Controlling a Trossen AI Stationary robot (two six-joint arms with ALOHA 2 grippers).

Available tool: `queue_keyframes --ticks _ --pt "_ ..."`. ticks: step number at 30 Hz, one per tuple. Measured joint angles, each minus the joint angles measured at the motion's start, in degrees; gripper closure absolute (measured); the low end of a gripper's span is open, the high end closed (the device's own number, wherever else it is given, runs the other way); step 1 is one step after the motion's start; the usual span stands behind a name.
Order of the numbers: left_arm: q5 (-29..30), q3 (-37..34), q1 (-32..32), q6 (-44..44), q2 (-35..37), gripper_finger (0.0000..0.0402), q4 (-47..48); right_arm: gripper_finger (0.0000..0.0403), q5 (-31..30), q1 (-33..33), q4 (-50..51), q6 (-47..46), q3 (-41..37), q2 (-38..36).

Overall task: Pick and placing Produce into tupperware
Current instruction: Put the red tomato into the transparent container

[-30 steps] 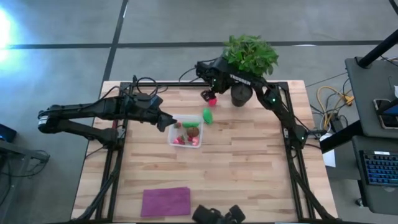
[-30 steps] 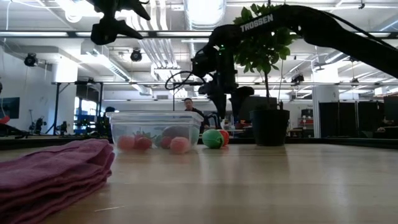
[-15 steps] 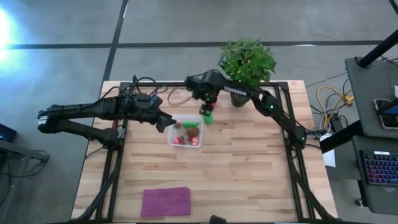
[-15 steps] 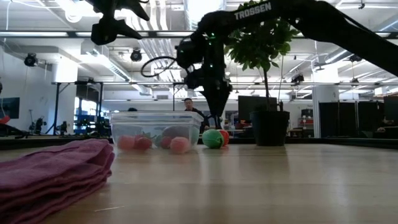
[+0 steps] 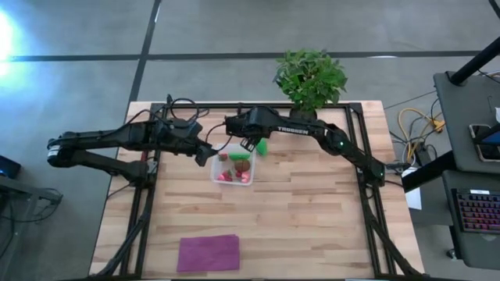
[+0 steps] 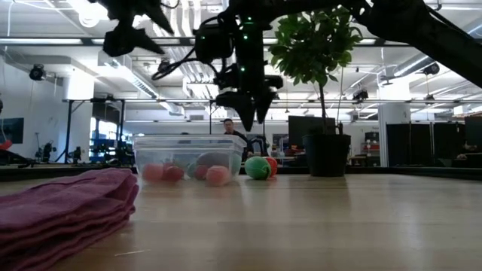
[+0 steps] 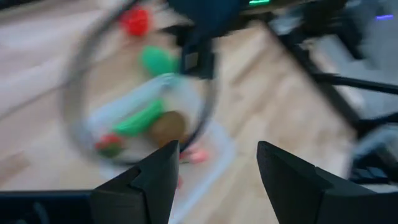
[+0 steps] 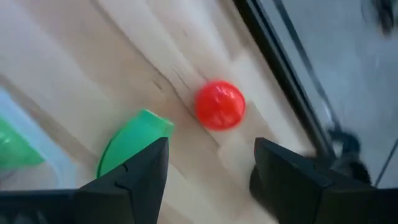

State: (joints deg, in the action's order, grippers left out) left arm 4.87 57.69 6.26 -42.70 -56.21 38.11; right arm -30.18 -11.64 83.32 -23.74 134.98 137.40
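Red ball (image 8: 219,104) and green piece (image 8: 132,147) on table below my right end effector (image 5: 248,143), fingers spread, empty; left end effector (image 5: 209,154) wide beside tupperware (image 5: 216,172).

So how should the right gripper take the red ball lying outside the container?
From above, fingers straddling the middle of the red ball. It is round, sits alone on the bare table, and is clear of the green piece, so either side is open.

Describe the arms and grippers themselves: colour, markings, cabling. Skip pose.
Both arms are dark, near-black, built of jointed tubular links. The right arm carries white TROSSEN lettering along one link and small green indicator lights at its joints. Black cables loop loosely off the left arm near its wrist. The left gripper and right gripper each have two broad, dark, blunt fingers.
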Motion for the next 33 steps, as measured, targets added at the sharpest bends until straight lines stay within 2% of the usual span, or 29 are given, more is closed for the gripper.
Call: queue_keyframes --ticks 5,8,11,14,17,20,23,28,33 --pt "7.26 0.0 0.02 -0.46 0.14 0.0201 8.39 0.0172 0.36 -0.28 4.1 -21.47 -0.24 0.0" --pt "8.73 -0.02 0.02 -0.46 0.2 0.0201 10.36 0.0172 0.38 -0.58 3.81 -34.02 -0.25 -0.01" --pt "11.14 -0.01 0.0 0.2 0.2 0.0201 10.93 0.0172 0.41 -0.63 1.91 -38.35 -0.26 -0.02" --pt "14.03 -0.02 0.02 4.49 0.2 0.0201 9.74 0.0172 1.06 -0.46 2.13 -36.71 -0.26 -0.02" --pt "14.99 -0.02 0.04 8.15 0.2 0.0201 8.89 0.0172 1.22 -0.22 7.17 -43.35 -0.32 -0.02" --pt "15.01 -0.01 0.07 10.5 0.2 0.0201 8.64 0.0172 3.87 0.26 6.57 -45.62 -0.62 -0.41" --pt "16.53 -0.01 0.06 13.15 0.2 0.0201 8.77 0.0172 4.0 1.8 6.64 -53.71 -0.63 -0.65" --pt "24.38 0.0 0.07 18.3 0.22 0.0201 8.98 0.0172 0.08 2.84 6.59 -69.82 -0.78 -0.66" --pt "27.31 0.0 0.11 23.33 0.64 0.0201 9.54 0.0172 -1.95 2.1 6.37 -78.34 -2.75 -0.63"
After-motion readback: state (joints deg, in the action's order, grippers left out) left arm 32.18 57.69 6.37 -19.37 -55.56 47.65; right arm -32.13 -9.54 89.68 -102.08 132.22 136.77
